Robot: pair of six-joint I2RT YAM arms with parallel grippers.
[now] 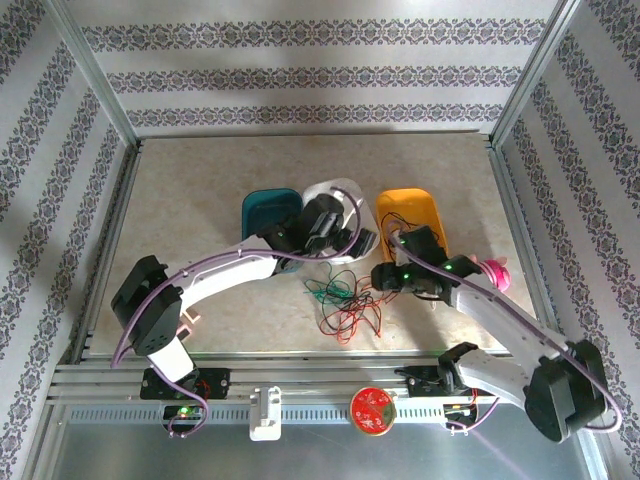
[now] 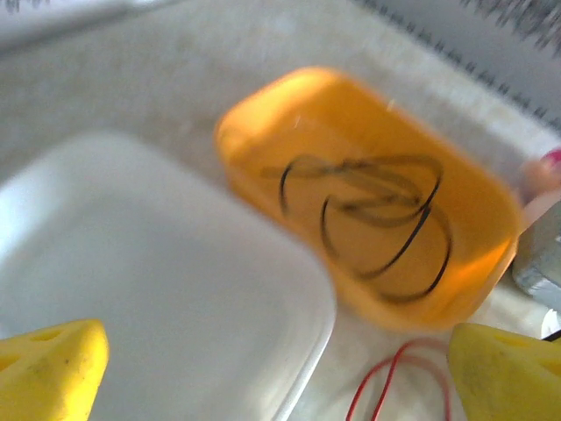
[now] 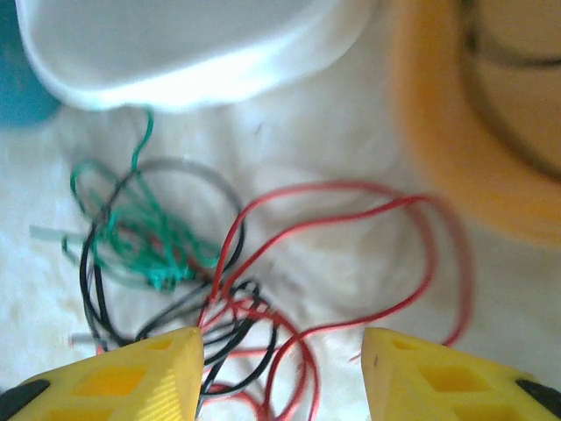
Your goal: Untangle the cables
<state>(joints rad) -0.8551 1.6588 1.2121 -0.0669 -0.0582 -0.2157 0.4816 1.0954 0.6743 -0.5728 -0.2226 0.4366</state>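
Hovering low over the table [image 1: 200, 190], the right gripper [image 3: 280, 342] has its two yellow fingers standing apart, clamped on nothing. The tangle of cables [image 3: 175, 254] lies directly beneath and just ahead of them. A few red and black strands run through the gap between the fingertips, though the blur makes it hard to say whether either pad touches them.

Three colours show in the tangle. The red wire [image 3: 333, 186] sweeps out in wide loops toward the orange tray [image 3: 438, 132]. The green wire [image 3: 140, 228] is bunched on the far side of the knot near the white tray [image 3: 175, 53]. The black wire [image 3: 88, 281] curls around and through both. Seen from above, the tangle [image 1: 345, 300] sits toward the near edge of the table, about midway along it, just beside the right gripper [image 1: 385, 277].

Further back, the left gripper [image 2: 276, 351] is spread wide with nothing between its fingers. It hangs over the near rim of the white tray [image 2: 131, 246].

Three trays stand in a row across the middle of the table. The teal tray [image 1: 262, 205] is on the left, the white tray [image 1: 340, 188] in the centre and the orange tray [image 1: 410, 200] on the right. One coiled black cable [image 2: 377, 203] lies inside the orange tray [image 2: 263, 105], well apart from the tangle.
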